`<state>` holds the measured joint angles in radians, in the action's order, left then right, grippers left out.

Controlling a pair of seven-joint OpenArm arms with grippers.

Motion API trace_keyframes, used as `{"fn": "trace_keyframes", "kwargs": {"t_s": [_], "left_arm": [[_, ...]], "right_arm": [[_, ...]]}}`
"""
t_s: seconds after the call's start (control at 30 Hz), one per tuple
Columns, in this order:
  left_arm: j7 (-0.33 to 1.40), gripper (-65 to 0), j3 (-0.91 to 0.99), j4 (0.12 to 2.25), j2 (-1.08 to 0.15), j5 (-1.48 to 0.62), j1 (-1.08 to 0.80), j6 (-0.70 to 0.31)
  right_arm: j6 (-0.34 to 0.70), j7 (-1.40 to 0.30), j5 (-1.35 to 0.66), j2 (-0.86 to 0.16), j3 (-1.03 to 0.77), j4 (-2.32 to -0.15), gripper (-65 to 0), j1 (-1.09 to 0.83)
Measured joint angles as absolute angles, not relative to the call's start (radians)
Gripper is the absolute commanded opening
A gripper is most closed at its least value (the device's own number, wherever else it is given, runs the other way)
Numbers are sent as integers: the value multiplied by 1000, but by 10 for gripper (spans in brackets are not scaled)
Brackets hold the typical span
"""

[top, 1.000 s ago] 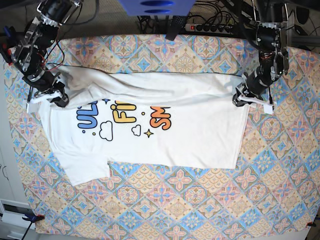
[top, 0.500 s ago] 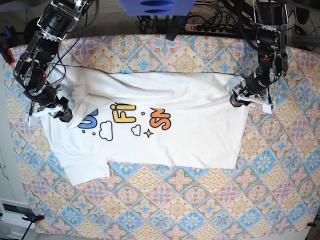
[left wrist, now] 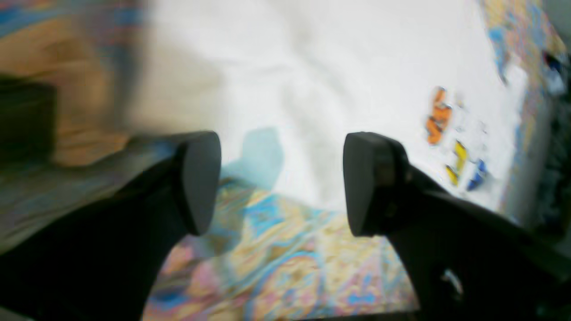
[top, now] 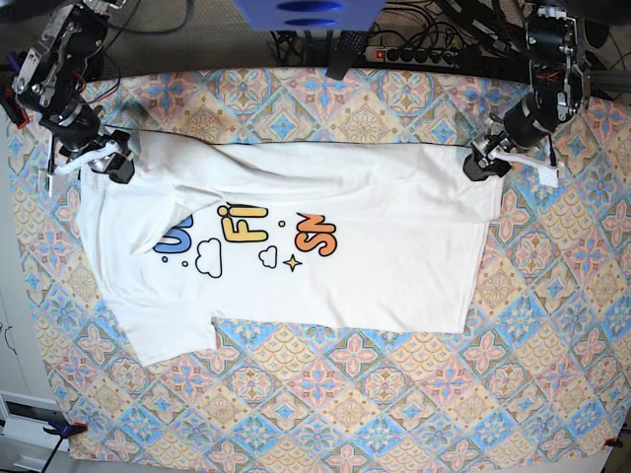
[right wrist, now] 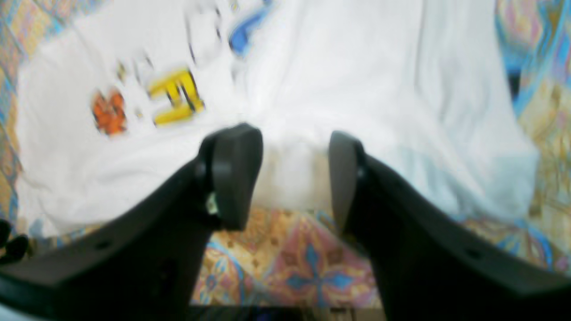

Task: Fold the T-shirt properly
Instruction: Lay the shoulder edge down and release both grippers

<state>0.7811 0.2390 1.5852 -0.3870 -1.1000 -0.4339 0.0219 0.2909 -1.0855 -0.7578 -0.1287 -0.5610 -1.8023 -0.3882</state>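
The white T-shirt (top: 375,266) lies flat on the patterned cloth. Its far edge is folded forward over the tops of the blue, yellow and orange letters. My left gripper (top: 490,163) is at the shirt's far right corner. In the left wrist view it (left wrist: 281,183) is open and empty, with the shirt (left wrist: 334,67) just beyond the fingers. My right gripper (top: 108,166) is at the shirt's far left corner. In the right wrist view it (right wrist: 292,178) is open with nothing pinched, and the shirt (right wrist: 334,67) lies past the pads. The neck label is hidden.
The patterned tablecloth (top: 325,414) covers most of the table. A power strip (top: 414,54) and cables lie along the far edge, beside a blue object (top: 306,12). One sleeve (top: 173,340) sticks out at the shirt's near left.
Both grippers let go of the folded far edge and drew back toward the table's far side. The fold stayed lying over the top of the print.
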Motion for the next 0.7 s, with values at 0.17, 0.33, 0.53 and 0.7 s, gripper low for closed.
{"fn": "trace_keyframes", "kwargs": {"t_s": [0.17,0.33,0.53,0.7], "left_arm": [[793,-225,233,1581,-379,-1113,-447,14],[785,-225,233,1554,-367,-1111,-429,12],[773,-226,194,1414,-361,-1130,-322,-4],[757,-250,156,1384,-345,-1123,-269,0]], "right_arm": [[287,-1089,-755,-128,-561,-1802,-378,-432],[288,-1084,-758,-125,-561,-1802,-378,-424],[288,-1085,-756,-122,-561,-1798,-378,-427],[288,-1084,-757,-113,-586,-1797,-377,-421]]}}
